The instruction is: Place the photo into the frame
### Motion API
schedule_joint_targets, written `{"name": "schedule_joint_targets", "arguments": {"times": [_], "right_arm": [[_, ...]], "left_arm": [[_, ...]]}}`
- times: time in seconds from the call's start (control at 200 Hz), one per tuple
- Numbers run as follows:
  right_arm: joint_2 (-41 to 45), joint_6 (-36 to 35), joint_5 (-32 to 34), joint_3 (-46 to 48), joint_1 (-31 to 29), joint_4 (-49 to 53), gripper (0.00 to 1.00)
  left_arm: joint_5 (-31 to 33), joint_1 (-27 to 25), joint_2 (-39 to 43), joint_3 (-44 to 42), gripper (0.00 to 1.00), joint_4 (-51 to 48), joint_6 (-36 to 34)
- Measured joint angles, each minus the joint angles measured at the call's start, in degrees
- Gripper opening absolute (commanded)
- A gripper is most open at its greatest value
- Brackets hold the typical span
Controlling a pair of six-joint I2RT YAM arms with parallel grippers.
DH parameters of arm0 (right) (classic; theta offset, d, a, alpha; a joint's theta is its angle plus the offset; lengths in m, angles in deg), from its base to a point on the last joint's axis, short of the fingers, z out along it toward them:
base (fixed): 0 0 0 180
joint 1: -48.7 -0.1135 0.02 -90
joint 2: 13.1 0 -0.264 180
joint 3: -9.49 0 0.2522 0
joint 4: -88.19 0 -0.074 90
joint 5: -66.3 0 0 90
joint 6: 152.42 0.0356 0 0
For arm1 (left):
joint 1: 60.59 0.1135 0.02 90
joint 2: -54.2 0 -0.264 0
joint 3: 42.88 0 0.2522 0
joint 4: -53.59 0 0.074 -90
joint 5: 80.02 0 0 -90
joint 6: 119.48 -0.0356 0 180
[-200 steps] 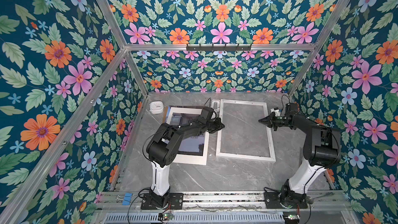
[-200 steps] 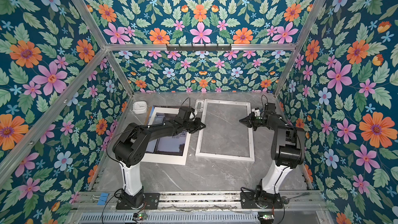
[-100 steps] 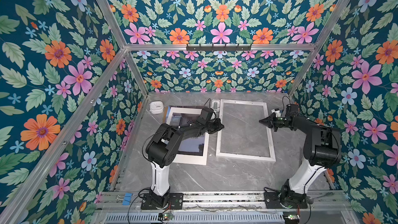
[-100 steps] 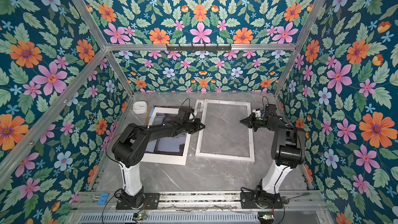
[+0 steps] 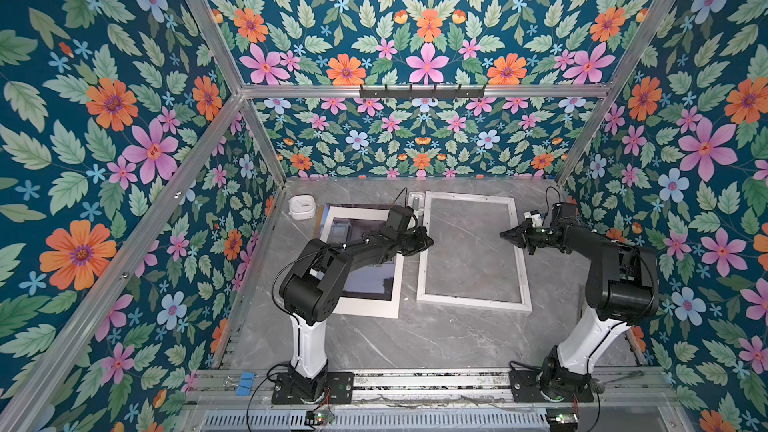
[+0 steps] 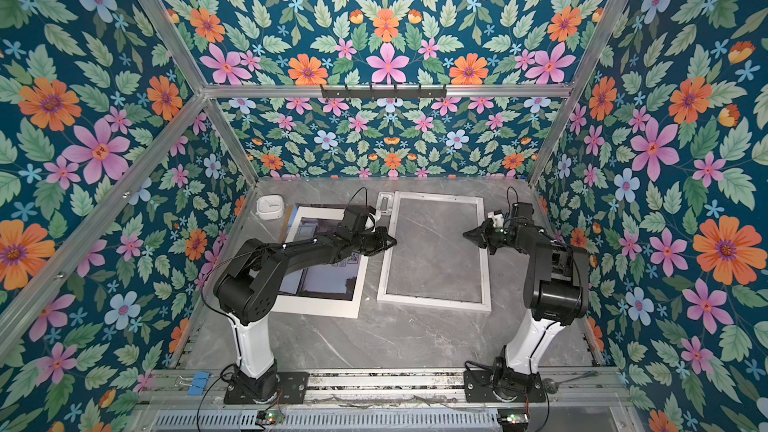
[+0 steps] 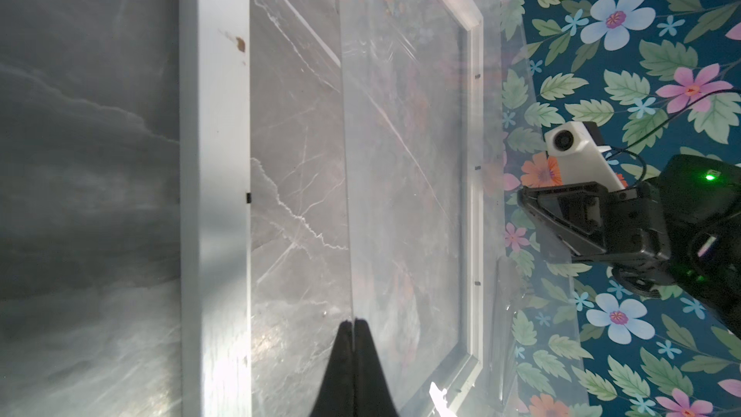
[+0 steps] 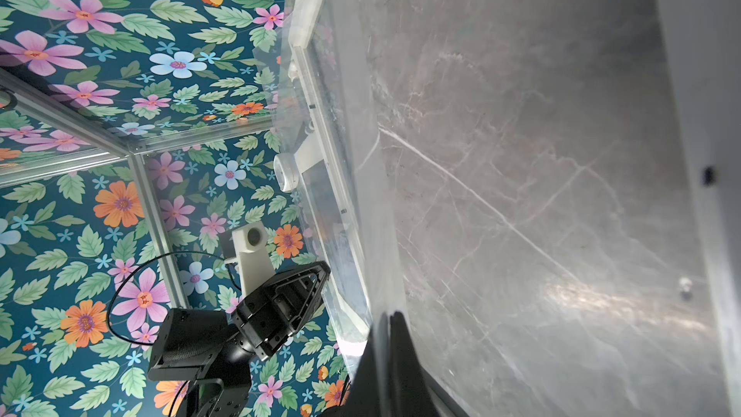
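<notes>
On the grey marble table (image 5: pixel 415 338), the frame (image 5: pixel 473 303) lies flat, with bare tabletop showing through its opening. Just left of the frame, the photo (image 5: pixel 368 280) lies face up, visible within the window of a white mat border (image 5: pixel 361 306) and partly hidden by the left arm. Left gripper (image 5: pixel 430 241): clenched, positioned above the frame's left rim. Right gripper (image 5: pixel 503 234): clenched, positioned above the right rim, pointing toward its counterpart. Both wrist views show each pair of fingertips pinched on an opposite edge of a clear sheet (image 7: pixel 401 154), which spans the gap between the grippers above the frame opening.
</notes>
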Motion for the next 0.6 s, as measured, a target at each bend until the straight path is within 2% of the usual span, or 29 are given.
{"name": "schedule_joint_targets", "arguments": {"times": [0.6], "right_arm": [[-2.1,0.8,0.2,0.0,0.0,-1.7,0.0]], "left_arm": [[1.3,0.0,-0.3,-0.2,0.0,0.0,-1.2]]}}
